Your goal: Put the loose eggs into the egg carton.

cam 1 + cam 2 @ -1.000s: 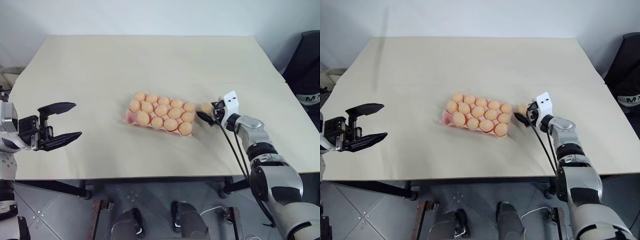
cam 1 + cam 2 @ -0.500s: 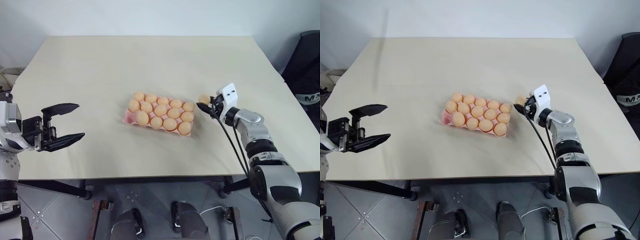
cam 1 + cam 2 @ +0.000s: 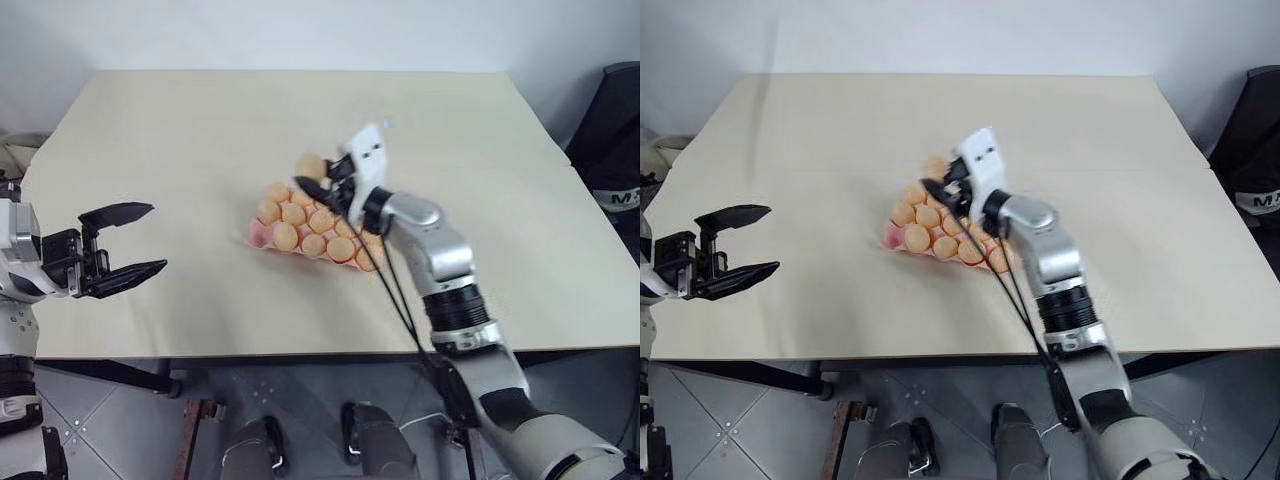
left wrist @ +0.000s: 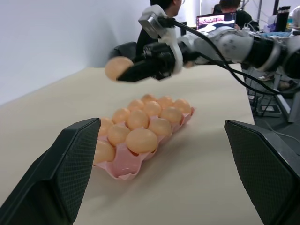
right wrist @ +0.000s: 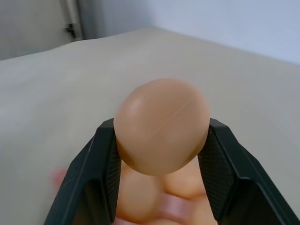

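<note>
Egg (image 5: 161, 125): smooth, pale orange-tan, oval, faint seam line.

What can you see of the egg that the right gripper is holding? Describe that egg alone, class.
The egg is smooth, matte and pale orange-tan, with a faint line across its shell. It is pinched on both sides by the right gripper, whose black fingers touch nothing else. It hangs in the air above the far side of the pink egg carton, clear of the eggs already seated there.

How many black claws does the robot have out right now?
2. The left gripper hangs open by the table's left side; the right gripper is shut on an egg above the egg carton.
</note>
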